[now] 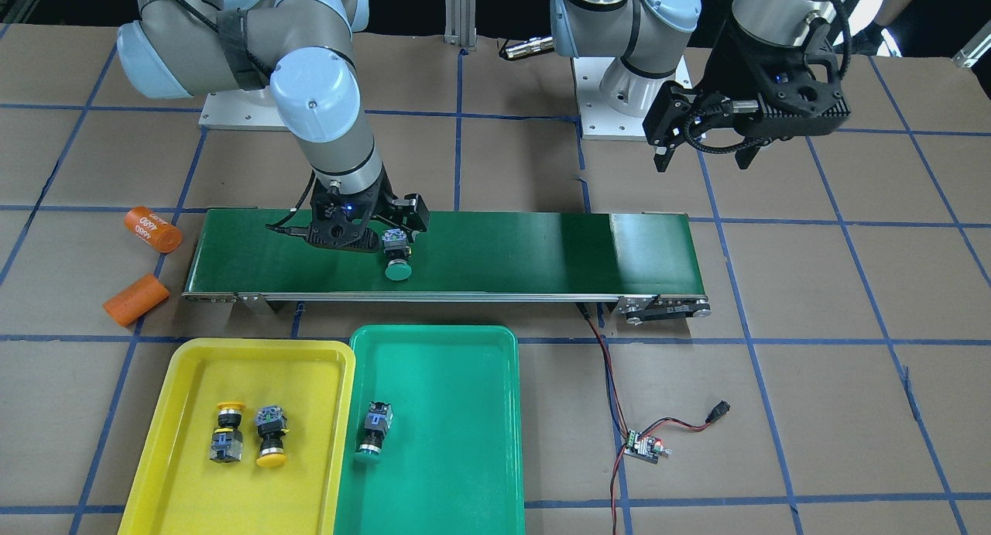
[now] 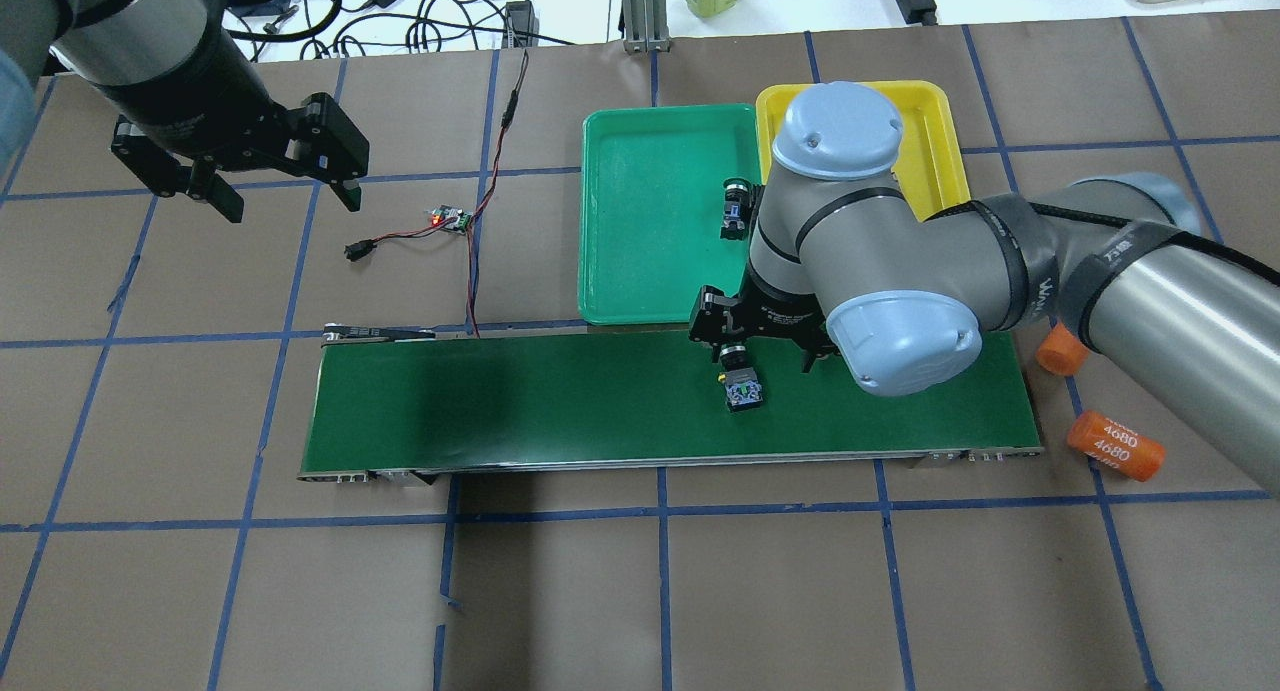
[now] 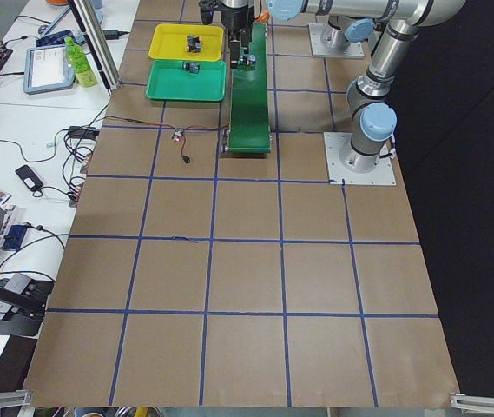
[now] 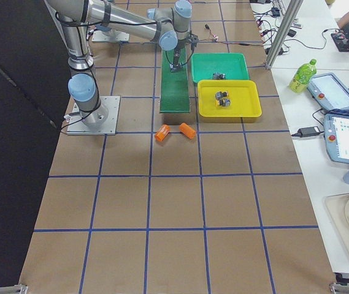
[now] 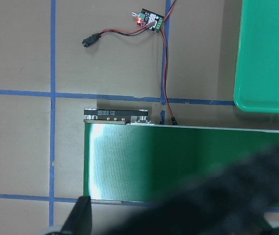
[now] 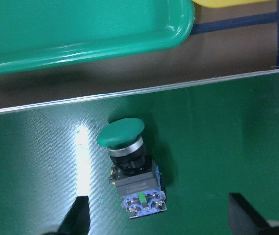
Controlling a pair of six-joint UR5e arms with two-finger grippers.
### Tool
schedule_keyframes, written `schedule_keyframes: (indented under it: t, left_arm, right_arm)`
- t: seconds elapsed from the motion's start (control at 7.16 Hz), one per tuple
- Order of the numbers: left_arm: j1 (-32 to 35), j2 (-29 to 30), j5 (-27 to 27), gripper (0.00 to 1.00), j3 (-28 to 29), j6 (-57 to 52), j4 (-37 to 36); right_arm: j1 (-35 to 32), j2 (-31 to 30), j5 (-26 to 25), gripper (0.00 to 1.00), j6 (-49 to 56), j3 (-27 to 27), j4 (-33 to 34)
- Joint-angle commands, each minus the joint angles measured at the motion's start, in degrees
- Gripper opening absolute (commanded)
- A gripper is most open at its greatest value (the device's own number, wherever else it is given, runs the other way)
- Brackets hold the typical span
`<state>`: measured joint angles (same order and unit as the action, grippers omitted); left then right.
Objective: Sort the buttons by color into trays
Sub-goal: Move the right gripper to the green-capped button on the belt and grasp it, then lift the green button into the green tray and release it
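A green-capped button lies on its side on the conveyor belt. My right gripper hangs open just above it; in the right wrist view the button lies between the two fingertips, untouched. It also shows in the overhead view. The yellow tray holds two yellow-capped buttons. The teal-green tray holds one green-capped button. My left gripper is open and empty, high over the far end of the belt.
Two orange cylinders lie on the table off the belt's end near the right arm. A small controller board with red and black wires sits beside the teal-green tray. The trays stand side by side along the belt.
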<state>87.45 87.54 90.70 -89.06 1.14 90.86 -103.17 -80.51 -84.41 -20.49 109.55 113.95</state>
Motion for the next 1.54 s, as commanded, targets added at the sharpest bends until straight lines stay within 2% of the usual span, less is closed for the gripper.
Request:
schedule_keyframes:
  t: [0.0,0.14,0.28,0.42,0.56,0.84,0.98,1.12,1.4]
  left_arm:
    - [0.0,0.0,0.0,1.00,0.0,0.0,-0.1]
    - [0.0,0.0,0.0,1.00,0.0,0.0,-0.1]
    - [0.0,0.0,0.0,1.00,0.0,0.1,-0.1]
    - [0.0,0.0,0.0,1.00,0.0,0.0,-0.1]
    - [0.0,0.0,0.0,1.00,0.0,0.1,-0.1]
    - [-0.1,0.0,0.0,1.00,0.0,0.1,-0.1]
    - [0.0,0.0,0.0,1.00,0.0,0.1,-0.1]
    - [-0.1,0.0,0.0,1.00,0.0,0.0,-0.1]
    - [-0.1,-0.1,0.3,1.00,0.3,0.0,0.0]
  right_arm:
    - [0.1,3.8,-0.1,1.00,-0.1,0.0,0.3]
    - [0.0,4.3,-0.2,1.00,-0.1,0.1,0.2]
    - [0.1,4.6,-0.3,0.66,-0.1,0.8,0.2]
    - [0.1,4.6,-0.4,0.19,-0.2,1.2,0.2]
    - [0.2,4.2,-0.3,0.00,-0.3,0.5,-0.5]
    - [0.4,3.8,-0.3,0.00,-0.2,0.1,-0.6]
    - [0.9,2.0,-0.1,0.00,-0.1,-4.0,-0.2]
    - [0.9,2.5,-0.5,0.00,-0.2,-10.3,-0.7]
    - [0.9,13.1,-1.5,0.00,0.2,-23.8,0.4]
